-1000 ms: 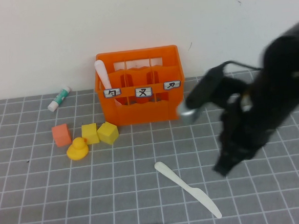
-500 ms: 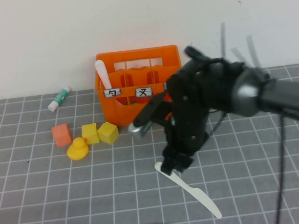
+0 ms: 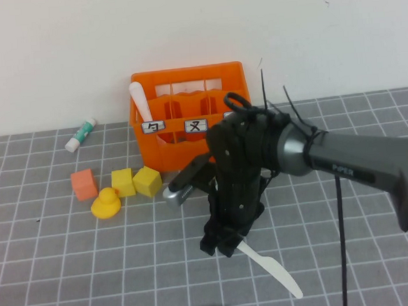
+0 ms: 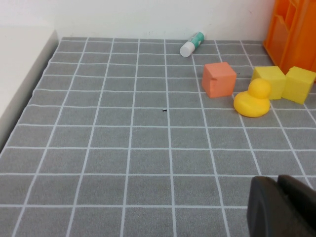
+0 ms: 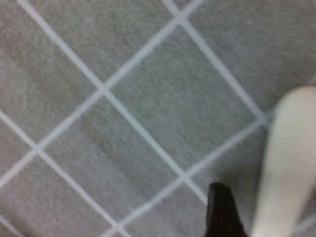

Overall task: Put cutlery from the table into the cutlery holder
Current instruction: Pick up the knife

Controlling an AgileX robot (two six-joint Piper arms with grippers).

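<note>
on my high view the right tool (image 3: 219, 244) is down at the counter (image 3: 58, 275), right over the handle end of the cream-white knife (image 3: 274, 268), which lies flat in front of the orange cutlery holder (image 3: 189, 143). i cannot tell whether that tool is clenched or released. the white spoon (image 3: 139, 101) stands in the holder's left compartment. my left tool (image 4: 284, 207) sits low over bare counter, well apart from the yellow duck (image 4: 253, 98); its grip i cannot tell either.
</note>
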